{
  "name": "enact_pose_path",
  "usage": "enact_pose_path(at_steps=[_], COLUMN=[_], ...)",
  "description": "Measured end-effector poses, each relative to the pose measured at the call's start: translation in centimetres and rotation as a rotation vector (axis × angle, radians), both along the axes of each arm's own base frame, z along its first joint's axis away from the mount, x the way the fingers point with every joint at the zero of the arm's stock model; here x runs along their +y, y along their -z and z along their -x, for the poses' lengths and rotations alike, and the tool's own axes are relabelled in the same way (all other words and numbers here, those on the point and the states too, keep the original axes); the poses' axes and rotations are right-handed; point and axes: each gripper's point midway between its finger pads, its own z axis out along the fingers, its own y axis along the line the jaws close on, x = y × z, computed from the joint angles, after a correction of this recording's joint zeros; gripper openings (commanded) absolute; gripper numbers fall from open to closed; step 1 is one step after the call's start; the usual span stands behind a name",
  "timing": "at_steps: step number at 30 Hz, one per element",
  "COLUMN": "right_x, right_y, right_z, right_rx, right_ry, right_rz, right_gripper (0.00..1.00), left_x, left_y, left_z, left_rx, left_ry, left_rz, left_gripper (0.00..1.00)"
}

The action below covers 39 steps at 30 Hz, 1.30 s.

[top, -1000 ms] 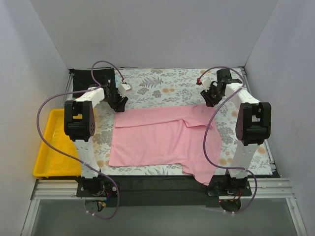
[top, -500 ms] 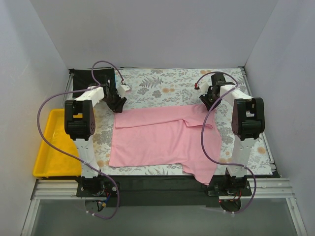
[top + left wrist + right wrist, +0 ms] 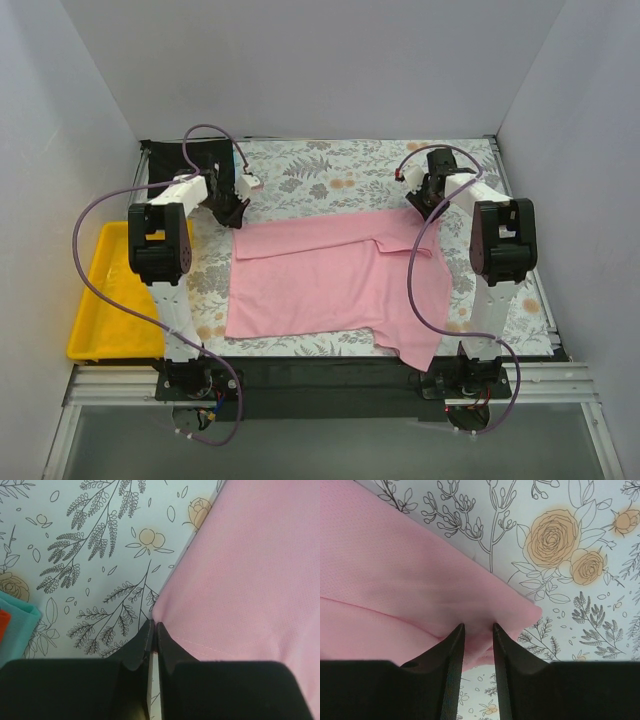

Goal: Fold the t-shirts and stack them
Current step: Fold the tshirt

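A light pink t-shirt [image 3: 330, 280] [image 3: 250, 570] [image 3: 395, 580] lies spread on the floral table cloth, one sleeve hanging toward the near edge. My left gripper [image 3: 230, 212] [image 3: 154, 626] is shut on the shirt's far left corner, fingertips pinched together on the hem. My right gripper [image 3: 425, 205] [image 3: 479, 626] is at the far right corner; its jaws stand apart with the pink cloth bunched between the tips. A black t-shirt [image 3: 165, 160] lies at the far left corner of the table. A teal edge [image 3: 20, 625] and a bit of orange-red cloth [image 3: 2, 626] show in the left wrist view.
A yellow tray [image 3: 95, 300] sits off the table's left side. The floral table cloth [image 3: 330, 170] covers the table, with white walls on three sides. The right arm's cable loops over the shirt's right part.
My left gripper has closed on the pink shirt's far left corner. The right gripper has narrowed slightly around the far right corner, and the shirt's near hem has shifted a little.
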Motion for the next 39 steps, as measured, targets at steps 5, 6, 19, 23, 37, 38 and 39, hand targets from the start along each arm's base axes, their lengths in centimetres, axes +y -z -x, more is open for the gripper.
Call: enact_pose_path(at_steps=[5, 6, 19, 23, 37, 38, 39], right_x=[-0.4, -0.4, 0.9, 2.2, 2.4, 2.6, 2.9], right_y=[-0.1, -0.1, -5.3, -15.1, -6.8, -6.0, -5.4], right_z=[-1.4, -2.2, -4.1, -1.1, 25.9, 27.4, 28.6], right_rx=[-0.026, -0.038, -0.114, -0.259, 0.129, 0.165, 0.183], right_ry=[0.017, 0.022, -0.001, -0.126, -0.460, -0.496, -0.538], right_rz=[0.030, 0.033, -0.049, -0.116, -0.082, -0.056, -0.037], right_gripper=[0.36, 0.36, 0.72, 0.71, 0.58, 0.58, 0.58], left_x=[0.0, 0.0, -0.7, -1.6, -4.3, -4.3, -4.3], left_y=[-0.2, -0.3, -3.1, -9.6, -13.4, -12.7, -12.1], left_z=[-1.7, -2.2, -6.0, -2.9, 15.7, 16.5, 17.2], left_rx=[-0.022, -0.028, -0.106, -0.177, -0.156, -0.130, -0.110], left_ry=[-0.024, -0.031, -0.108, -0.080, 0.060, 0.061, 0.058], left_rz=[0.005, 0.006, 0.074, 0.132, 0.210, 0.208, 0.207], left_gripper=[0.00, 0.00, 0.53, 0.53, 0.53, 0.53, 0.53])
